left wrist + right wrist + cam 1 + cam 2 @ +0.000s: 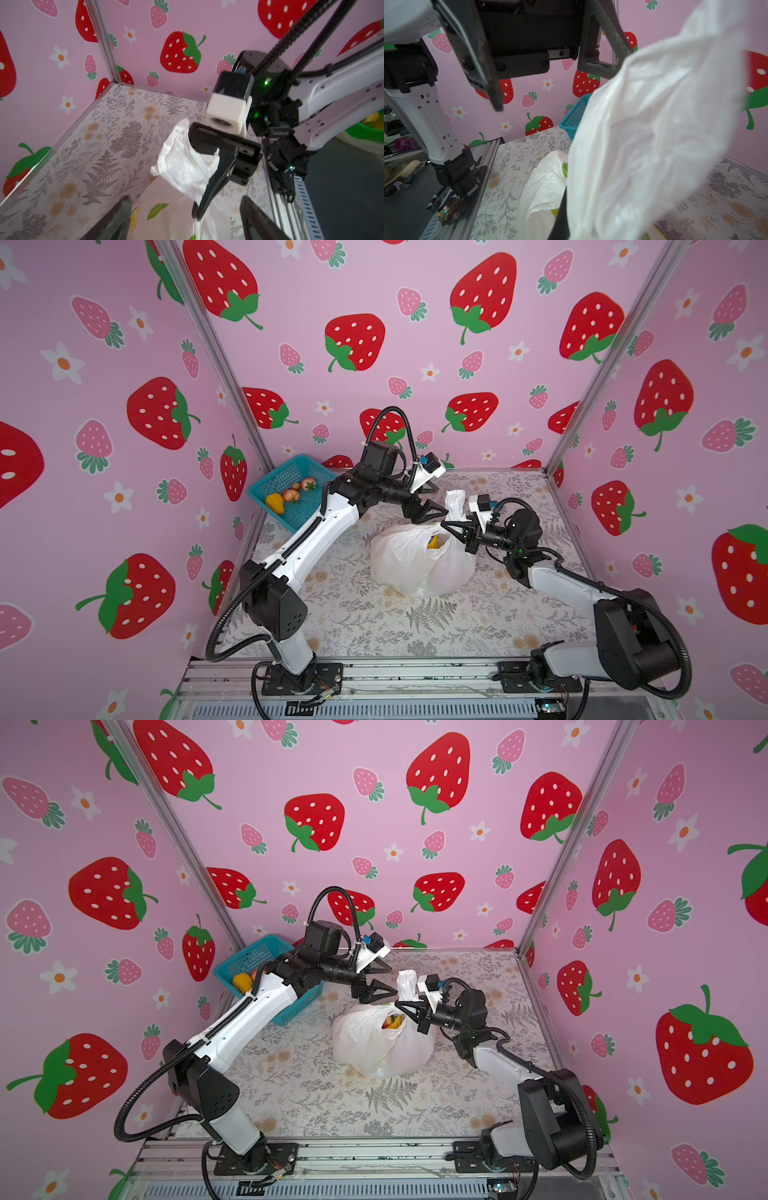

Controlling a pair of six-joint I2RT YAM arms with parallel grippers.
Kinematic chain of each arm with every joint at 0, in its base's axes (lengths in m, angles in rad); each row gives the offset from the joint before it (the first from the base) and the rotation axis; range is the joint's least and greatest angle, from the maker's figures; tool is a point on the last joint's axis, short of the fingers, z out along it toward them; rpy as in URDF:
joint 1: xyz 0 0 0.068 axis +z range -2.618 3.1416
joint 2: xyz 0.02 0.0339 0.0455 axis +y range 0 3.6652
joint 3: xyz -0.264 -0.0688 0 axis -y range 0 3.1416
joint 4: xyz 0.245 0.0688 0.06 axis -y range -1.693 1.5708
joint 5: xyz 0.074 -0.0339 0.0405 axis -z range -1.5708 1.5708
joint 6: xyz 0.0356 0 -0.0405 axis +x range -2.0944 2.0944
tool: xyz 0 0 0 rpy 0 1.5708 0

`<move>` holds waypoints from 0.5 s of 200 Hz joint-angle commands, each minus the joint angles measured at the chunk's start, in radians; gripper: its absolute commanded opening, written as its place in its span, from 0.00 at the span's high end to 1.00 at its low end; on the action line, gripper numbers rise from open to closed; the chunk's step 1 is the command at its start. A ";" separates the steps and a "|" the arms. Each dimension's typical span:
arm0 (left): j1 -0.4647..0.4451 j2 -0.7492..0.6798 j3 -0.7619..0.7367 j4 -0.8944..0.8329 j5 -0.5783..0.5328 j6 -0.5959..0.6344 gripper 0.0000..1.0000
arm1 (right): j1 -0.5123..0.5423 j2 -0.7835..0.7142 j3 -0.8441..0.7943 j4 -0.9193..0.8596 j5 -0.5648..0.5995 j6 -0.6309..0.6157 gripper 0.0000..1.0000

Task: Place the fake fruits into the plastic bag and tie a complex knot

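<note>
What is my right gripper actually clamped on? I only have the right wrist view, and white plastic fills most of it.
Observer: In a top view, the right gripper is shut on the handle bunch of the plastic bag. The bunch sticks up past the jaws.
Operator: Tied yet?
Observer: No. The bag's mouth gapes open, with a yellow fruit showing inside.
Operator: Fruits all in?
Observer: No. At least four fake fruits lie in the teal basket at the back left.
</note>
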 commanded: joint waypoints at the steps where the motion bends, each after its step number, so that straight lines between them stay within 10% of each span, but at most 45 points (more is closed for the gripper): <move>1: -0.015 0.075 0.082 0.094 0.093 -0.214 0.18 | 0.013 -0.010 0.013 -0.014 -0.017 -0.030 0.99; 37: -0.034 0.148 0.161 0.053 0.094 -0.247 0.33 | 0.021 -0.020 0.012 -0.024 -0.005 -0.030 1.00; 80: -0.023 0.125 0.111 0.112 0.128 -0.300 0.99 | 0.015 -0.050 0.008 -0.118 0.078 -0.064 0.95; 100: 0.003 0.065 0.000 0.222 0.085 -0.366 1.00 | 0.007 -0.063 -0.004 -0.118 0.095 -0.048 0.91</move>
